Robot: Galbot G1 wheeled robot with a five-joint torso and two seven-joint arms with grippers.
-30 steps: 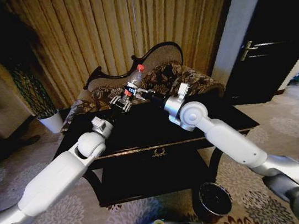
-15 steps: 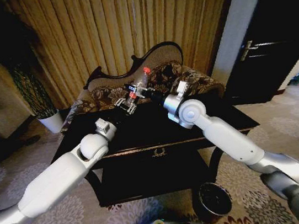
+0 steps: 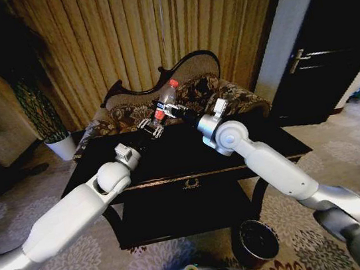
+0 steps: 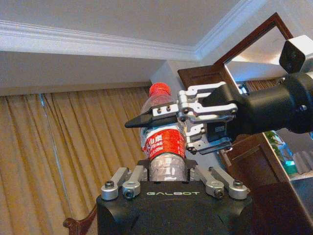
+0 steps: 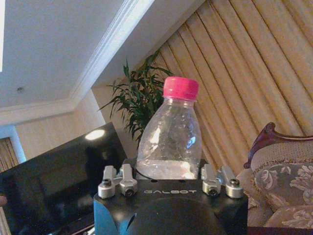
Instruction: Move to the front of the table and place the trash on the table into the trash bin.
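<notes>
Since half a second earlier, the bottle point(image 3: 164, 99) had tipped back a little towards the left and its red cap sat slightly higher and nearer the sofa point(image 3: 191, 93) crest, with both arms shifted only slightly; a second earlier it had been slightly higher and more to the left. That read to me as a handover or a two-handed regrip in mid-air rather than travel towards the bin.

On the left, the left gripper point(image 3: 150, 124) was raised over the far part of the table point(image 3: 169, 156), and its wrist view showed the bottle's lower body seated between its fingers, below the red label. I judged it to be closed on the bottle, though the fingertips themselves were hidden by the gripper housing.

In the middle, the bottle was held tilted above the table's far edge, cap uppermost.

To the right, the right gripper point(image 4: 195, 122) was closing around the bottle at the label, its dark finger crossing in front of the neck.

Lower right, the trash bin point(image 3: 257, 242) stood on the carpet in front of the table, well apart from the bottle.
</notes>
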